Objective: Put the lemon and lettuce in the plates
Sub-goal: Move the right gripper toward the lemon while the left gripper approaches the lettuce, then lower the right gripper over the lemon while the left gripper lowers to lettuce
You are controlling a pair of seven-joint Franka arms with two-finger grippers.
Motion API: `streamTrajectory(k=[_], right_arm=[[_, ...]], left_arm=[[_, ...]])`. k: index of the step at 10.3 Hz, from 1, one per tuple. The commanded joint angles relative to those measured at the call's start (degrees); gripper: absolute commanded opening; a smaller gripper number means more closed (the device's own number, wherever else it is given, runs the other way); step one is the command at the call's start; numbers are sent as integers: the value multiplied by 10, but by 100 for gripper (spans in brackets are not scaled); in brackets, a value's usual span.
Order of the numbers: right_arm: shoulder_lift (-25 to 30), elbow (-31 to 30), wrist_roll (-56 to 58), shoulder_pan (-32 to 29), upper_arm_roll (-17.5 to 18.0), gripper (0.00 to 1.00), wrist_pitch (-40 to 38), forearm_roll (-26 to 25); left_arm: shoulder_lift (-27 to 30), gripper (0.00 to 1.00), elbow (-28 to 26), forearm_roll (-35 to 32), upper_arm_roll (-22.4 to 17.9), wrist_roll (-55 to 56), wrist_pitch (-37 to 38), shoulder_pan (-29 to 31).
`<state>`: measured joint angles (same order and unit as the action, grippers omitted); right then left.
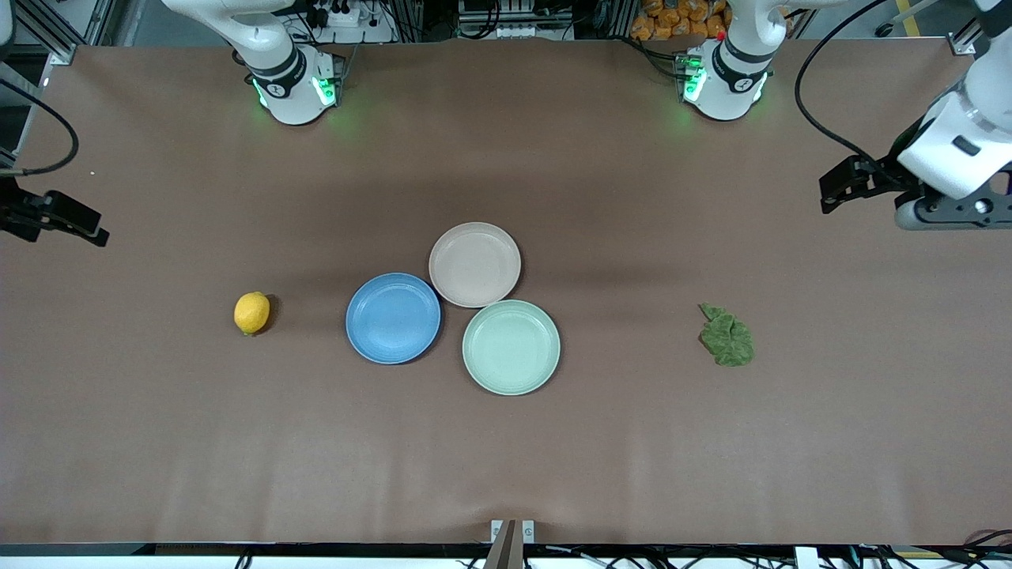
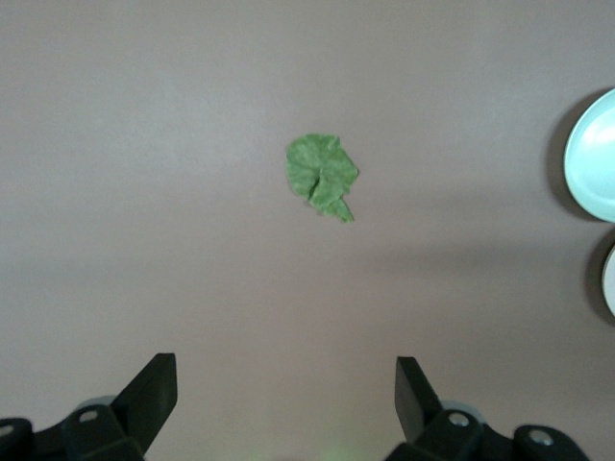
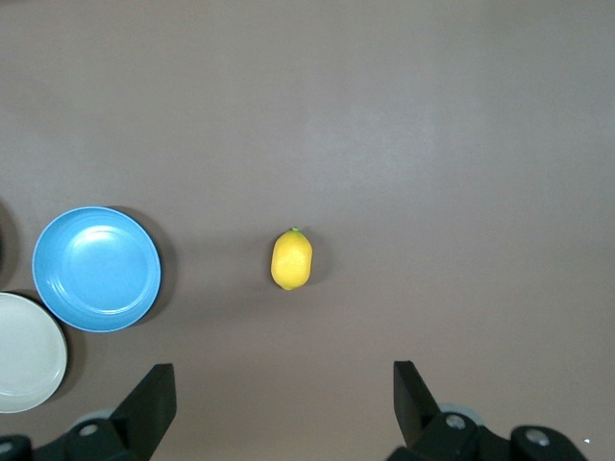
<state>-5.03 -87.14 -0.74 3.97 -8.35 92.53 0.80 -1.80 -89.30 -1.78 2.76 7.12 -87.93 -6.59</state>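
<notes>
Your lemon sits alone on the brown table toward the right arm's end, well apart from the blue plate beside it, with bare table all round it. The right gripper hangs high over the table's edge at that end, fingers spread wide and holding nothing; in the right wrist view the lemon lies on the table well below, roughly in line with the gap between the fingers. Your lettuce lies flat toward the left arm's end, well apart from the mint-green plate. The left gripper hangs over that end of the table, its fingers also wide apart and empty, and the left wrist view shows the leaf on the table below it. The three plates cluster mid-table: the beige-pink plate is farthest from the front camera, the blue one and the mint-green one nearer, rims touching or nearly so. All three plates hold nothing. You have open table on every side of the cluster, widest toward the left arm's end.
</notes>
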Motion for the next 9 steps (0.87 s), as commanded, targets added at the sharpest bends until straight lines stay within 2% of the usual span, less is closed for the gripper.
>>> streamTrajectory(k=[1,2,4,6,7,9], right_arm=[[-45,1,-8,0,3,100,24,9],[-73,0,-11,6,4,100,43,9],[-119,-30,-12,7,4,100,95,24],[-124,-119,-11,6,4,100,203,47],[-124,-164,-11,8,4,100,253,47],[-135,-210,-12,8,4,100,284,47]], left_arm=[[7,100,-63,1,8,-17,-63,-3],[4,100,-73,1,24,-11,-83,-3],[-8,100,-110,1,32,-4,-116,0],[-2,100,-174,0,32,-4,-182,1],[-7,100,-182,0,32,-4,-192,2],[-38,100,-190,-4,32,-4,-227,2]])
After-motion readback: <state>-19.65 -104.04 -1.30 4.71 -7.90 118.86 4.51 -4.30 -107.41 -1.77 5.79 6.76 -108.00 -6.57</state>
